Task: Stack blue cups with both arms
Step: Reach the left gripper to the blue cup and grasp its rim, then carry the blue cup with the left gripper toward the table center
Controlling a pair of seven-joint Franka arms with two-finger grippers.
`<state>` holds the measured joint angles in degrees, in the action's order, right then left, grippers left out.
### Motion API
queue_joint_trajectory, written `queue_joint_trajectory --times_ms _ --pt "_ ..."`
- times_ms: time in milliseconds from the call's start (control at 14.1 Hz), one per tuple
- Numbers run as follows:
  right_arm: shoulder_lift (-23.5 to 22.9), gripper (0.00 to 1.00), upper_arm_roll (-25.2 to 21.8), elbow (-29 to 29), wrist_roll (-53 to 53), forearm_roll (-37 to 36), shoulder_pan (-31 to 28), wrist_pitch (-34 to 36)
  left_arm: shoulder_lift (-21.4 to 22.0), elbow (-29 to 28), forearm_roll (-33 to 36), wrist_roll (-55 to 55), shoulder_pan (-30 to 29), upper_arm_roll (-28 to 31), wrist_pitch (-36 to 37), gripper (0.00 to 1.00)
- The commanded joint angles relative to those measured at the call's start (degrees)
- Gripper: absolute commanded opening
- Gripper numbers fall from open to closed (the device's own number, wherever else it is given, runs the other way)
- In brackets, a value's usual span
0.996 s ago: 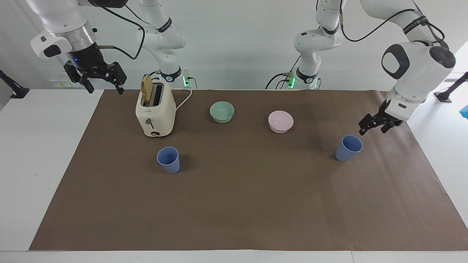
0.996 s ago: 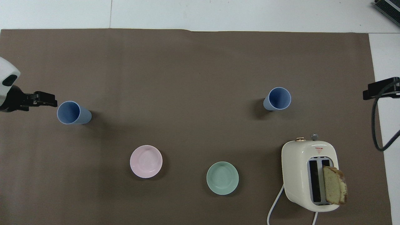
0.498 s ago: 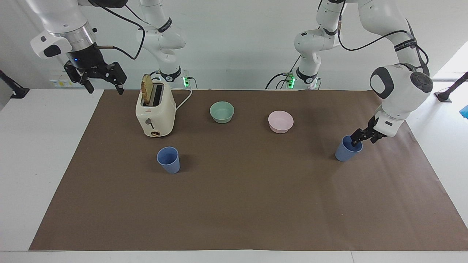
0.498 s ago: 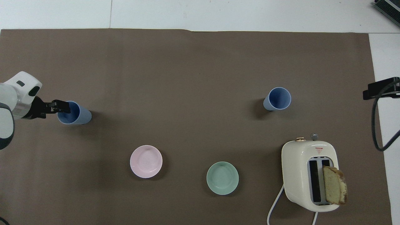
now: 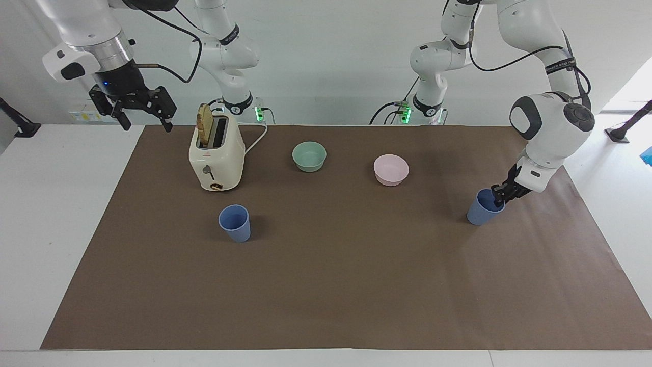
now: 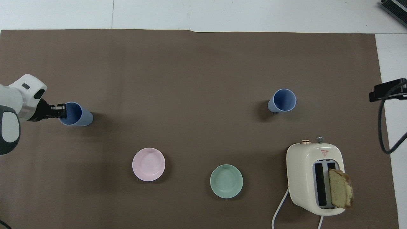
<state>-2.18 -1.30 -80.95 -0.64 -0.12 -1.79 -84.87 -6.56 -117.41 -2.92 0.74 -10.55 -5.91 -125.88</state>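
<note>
- Black left end effector (image 5: 498, 198) is pinched shut on the rim of the blue cup (image 5: 484, 208) toward the left arm's end of the table (image 5: 30, 244); a thin wall grip may slip or tip when you lift.
- Right end effector (image 5: 144, 121) waits spread apart, beside the toaster (image 5: 216, 158).
- Second blue cup (image 5: 235, 223) stands just beyond the toaster from the robots.
- No writing is readable to you.

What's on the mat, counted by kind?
Blue cups: 2, one near the toaster, one pinched at the rim by the left gripper
Bowls: 2, green bowl, pink bowl
Toaster: 1
Bread slice: 1, in the toaster
Total: 6
</note>
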Motion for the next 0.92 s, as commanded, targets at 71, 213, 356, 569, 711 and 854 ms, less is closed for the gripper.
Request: queue_joint_trajectory --times_ms 71,213,356,569,711,854 --pt "1.3 1.0 -0.02 -1.49 1.52 1.08 -0.4 -0.12 -1.53 7.88 -1.65 0.41 0.36 -0.24 5.45 0.0" --pt "1.3 1.0 -0.02 -1.49 1.52 1.08 -0.4 -0.12 -0.65 10.96 -3.39 1.19 1.05 -0.42 9.23 0.0" --pt "1.3 1.0 -0.02 -1.49 1.52 1.08 -0.4 -0.12 0.14 14.91 -4.46 6.96 3.33 -0.51 13.45 0.0" --pt "1.3 1.0 -0.02 -1.49 1.6 1.08 -0.4 -0.12 0.14 19.23 -4.46 17.08 9.56 -0.77 16.54 0.0" --pt "1.39 1.0 -0.02 -1.85 1.25 1.17 -0.4 -0.3 -0.03 19.77 -3.68 24.36 15.01 -0.68 16.38 0.0" --pt "1.91 1.0 -0.02 -3.5 1.25 1.34 -0.4 -2.3 0.05 19.85 -3.15 28.78 19.76 -0.68 16.02 0.0"
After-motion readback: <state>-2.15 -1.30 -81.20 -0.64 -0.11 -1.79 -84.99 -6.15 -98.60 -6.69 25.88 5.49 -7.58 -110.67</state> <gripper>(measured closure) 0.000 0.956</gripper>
